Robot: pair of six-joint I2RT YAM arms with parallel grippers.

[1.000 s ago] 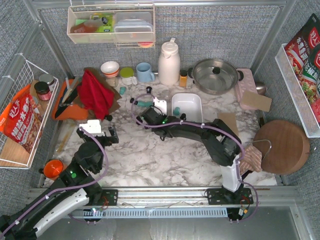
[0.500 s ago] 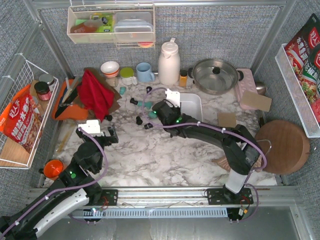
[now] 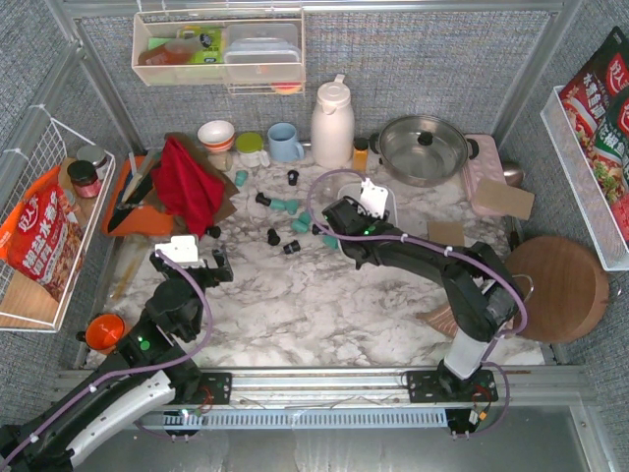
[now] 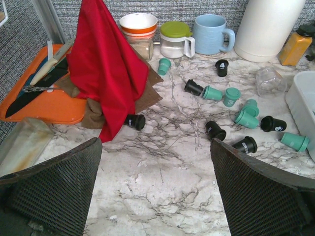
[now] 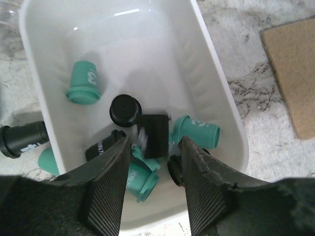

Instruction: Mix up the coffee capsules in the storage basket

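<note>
Bright, even, soft shadows. Glare streak on basket [image 5: 147,54] floor ahead of right gripper [image 5: 153,142]; capsule [image 5: 156,135] between its jaws motion-blurred.

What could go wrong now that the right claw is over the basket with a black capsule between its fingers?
1. The black capsule looks loose between the fingers of the right claw. If it drops, it may bounce off the piled capsules and go over the low rim of the storage basket.
2. The loose capsules lie scattered beside the basket, so the arm's next reach could knock them farther away.
</note>
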